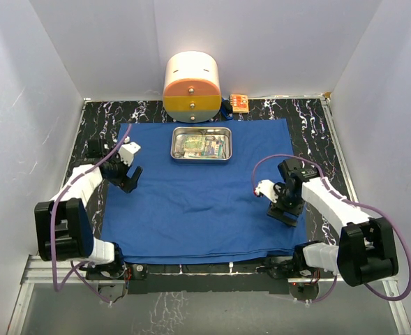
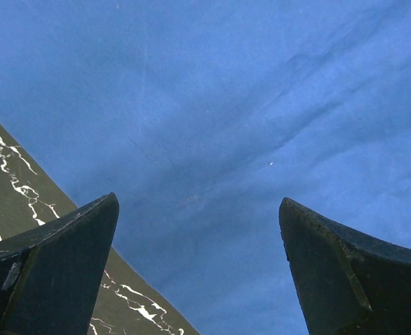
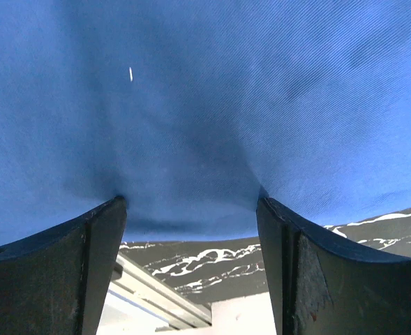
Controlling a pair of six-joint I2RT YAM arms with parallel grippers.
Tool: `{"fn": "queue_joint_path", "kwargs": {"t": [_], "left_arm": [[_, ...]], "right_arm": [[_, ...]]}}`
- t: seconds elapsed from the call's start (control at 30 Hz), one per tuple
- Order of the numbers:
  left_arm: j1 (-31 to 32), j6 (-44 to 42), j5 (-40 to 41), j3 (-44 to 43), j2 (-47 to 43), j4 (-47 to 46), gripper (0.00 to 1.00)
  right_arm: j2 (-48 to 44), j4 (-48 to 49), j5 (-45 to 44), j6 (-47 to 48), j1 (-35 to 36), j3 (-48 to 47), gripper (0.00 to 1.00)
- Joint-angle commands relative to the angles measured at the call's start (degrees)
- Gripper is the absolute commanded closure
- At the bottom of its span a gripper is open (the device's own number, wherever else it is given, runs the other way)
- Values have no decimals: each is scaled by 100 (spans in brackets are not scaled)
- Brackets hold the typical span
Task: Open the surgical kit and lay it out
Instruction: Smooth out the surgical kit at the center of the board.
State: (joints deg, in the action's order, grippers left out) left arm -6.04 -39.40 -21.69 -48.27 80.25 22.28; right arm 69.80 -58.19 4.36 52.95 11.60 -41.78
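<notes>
Royal-blue cloth wrap (image 1: 198,199) spread flat on the black marbled table (image 1: 97,118), steel tray (image 1: 174,145) on its far middle.
The tray's contents are too small to tell apart. The left claw (image 2: 198,202) gapes wide over the cloth's left edge, and the right claw (image 3: 191,199) stands open, holding nothing, at the right edge.

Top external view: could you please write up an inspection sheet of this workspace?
Surface: black marbled table, largely covered by the spread blue cloth wrap.
Job's things: steel tray on the cloth's far side, holding items too small to tell.
Clutter: round cream-and-orange drawer container and small orange box behind the cloth.
Grippers: left gripper open above the cloth; right gripper open at the cloth's right edge.
Cables: purple cables loop along both arms.
Surroundings: white walls on three sides.
</notes>
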Motion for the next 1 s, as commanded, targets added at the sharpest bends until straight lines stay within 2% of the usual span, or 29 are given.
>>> {"fn": "queue_joint_path", "kwargs": {"t": [0.0,0.17,0.37,0.67,0.87,0.97], "left_arm": [[27,-165,381,-17,197,90,2],[29,-235,526,174,151,-55,2],[29,-165,496,162,193,-85,2],[33,-125,386,244,243,-278,2],[31,-83,330,284,302,-397,2],[33,-45,307,243,389,-385,2]], "right_arm": [[-187,112,-525,205,54,0,26],[-445,68,-905,362,13,-98,25],[-843,-568,-695,843,-354,-499,24],[-1072,-228,-448,1186,-785,355,24],[-1192,558,-368,1153,-830,1011,24],[-1253,601,-124,1135,-833,1079,24]]}}
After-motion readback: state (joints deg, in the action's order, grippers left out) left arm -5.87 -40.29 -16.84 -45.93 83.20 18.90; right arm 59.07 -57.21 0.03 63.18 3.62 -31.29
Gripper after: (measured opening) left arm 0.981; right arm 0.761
